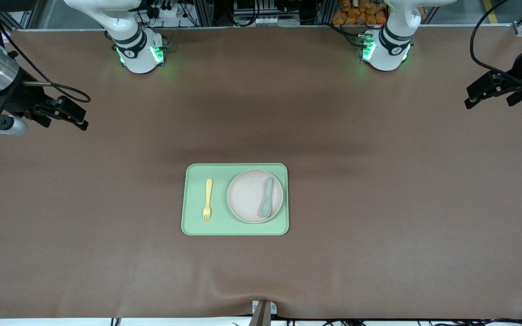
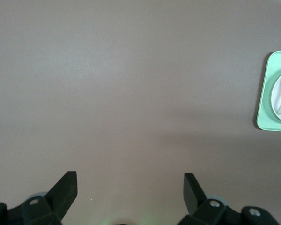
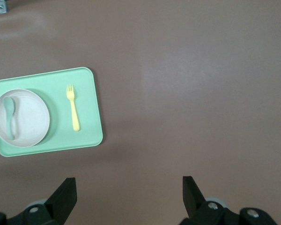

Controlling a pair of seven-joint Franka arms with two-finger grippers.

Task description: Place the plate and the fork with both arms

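The pale beige-pink plate (image 1: 247, 197) sits on the light-green tray (image 1: 193, 226) at the table's middle, in the half toward the left arm's end. A grey-green spoon (image 1: 266, 199) lies in the plate. The pale-yellow fork (image 1: 208, 199) lies on the tray beside the plate, toward the right arm's end, tines toward the front camera. My right gripper (image 1: 64, 118) waits open and empty above the table's right-arm end. Its wrist view (image 3: 129, 187) shows the plate (image 3: 30, 119) and the fork (image 3: 73, 108). My left gripper (image 1: 487, 97) waits open and empty above the left-arm end; its wrist view (image 2: 130, 185) shows the tray's edge (image 2: 264, 103).
The brown table mat (image 1: 379, 203) surrounds the tray on all sides. The arm bases (image 1: 141, 54) glow green along the edge farthest from the front camera. A small metal bracket (image 1: 263, 310) sits at the nearest edge, where the mat ripples.
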